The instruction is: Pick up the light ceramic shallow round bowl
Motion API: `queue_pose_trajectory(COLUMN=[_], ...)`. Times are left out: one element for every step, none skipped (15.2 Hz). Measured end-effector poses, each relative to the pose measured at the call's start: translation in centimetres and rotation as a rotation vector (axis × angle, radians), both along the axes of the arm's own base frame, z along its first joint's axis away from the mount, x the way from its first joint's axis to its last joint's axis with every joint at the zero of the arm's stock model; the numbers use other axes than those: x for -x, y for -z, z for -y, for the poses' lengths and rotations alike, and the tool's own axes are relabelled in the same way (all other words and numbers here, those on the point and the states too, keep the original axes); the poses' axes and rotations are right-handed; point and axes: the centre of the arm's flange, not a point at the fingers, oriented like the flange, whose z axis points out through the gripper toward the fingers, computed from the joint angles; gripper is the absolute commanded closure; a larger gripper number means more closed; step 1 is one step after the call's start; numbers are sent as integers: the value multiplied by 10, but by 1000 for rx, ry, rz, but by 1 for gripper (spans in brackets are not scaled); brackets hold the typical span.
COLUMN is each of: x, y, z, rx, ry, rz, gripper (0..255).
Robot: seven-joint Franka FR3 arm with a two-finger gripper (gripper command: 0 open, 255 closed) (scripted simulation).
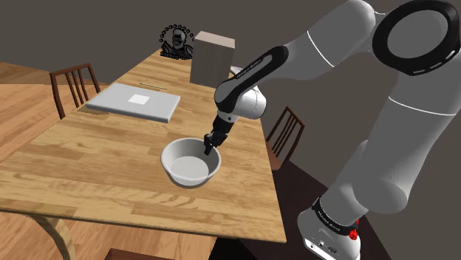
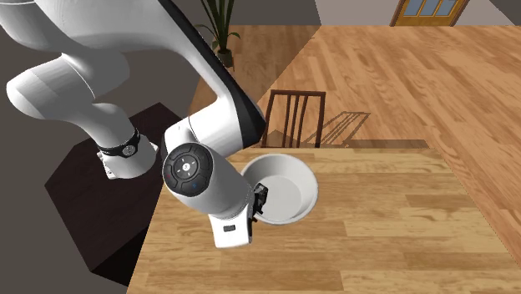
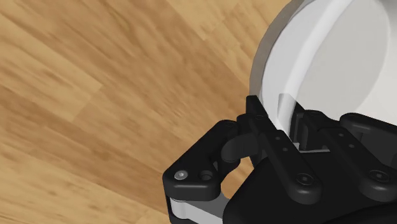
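While the white bowl (image 1: pixel 188 166) sits upright on the wooden desk (image 1: pixel 89 162), close to the desk edge on the stand's side, your end effector (image 1: pixel 209 146) is down at its rim, at the part toward the shoulder view's upper right. In the wrist view you can see the black fingers (image 3: pixel 257 121) drawn narrow, one inside the bowl and one outside, with a sliver of the white wall pinched between them, so the end effector is clasping the bowl by its rim. From the second exterior view the arm's last joints hang over the desk just beside the bowl, and the bowl's hollow shows plain and pale. A wooden chair (image 2: pixel 294 113) stands at the desk edge just beyond the bowl there. Farther along the desk in the shoulder view you have a flat grey slab (image 1: pixel 133 102), well apart from the bowl, then a brown box (image 1: pixel 212 57) and a dark bust (image 1: pixel 177 42) at the far end.
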Motion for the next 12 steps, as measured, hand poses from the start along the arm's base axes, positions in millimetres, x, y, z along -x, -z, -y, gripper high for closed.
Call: queue_pose_trajectory(x=[-1, 0, 0, 0, 0, -1, 0, 0, 1, 0, 1, 0], y=[-5, -9, -15, -20, -25, -30, -35, -41, -47, -52, -57, -62], z=[-1, -1, -1, -1, -1, -1, -2, -2, -2, -2, -2, 0], rx=[0, 0, 0, 0, 0, 0, 0, 0, 0, 0, 0, 0], ry=[0, 0, 0, 0, 0, 0, 0, 0, 0, 0, 0, 0], rz=[0, 0, 0, 0, 0, 0, 0, 0, 0, 0, 0, 0], gripper=[255, 255, 255, 255, 255, 255, 255, 255, 255, 255, 255, 255])
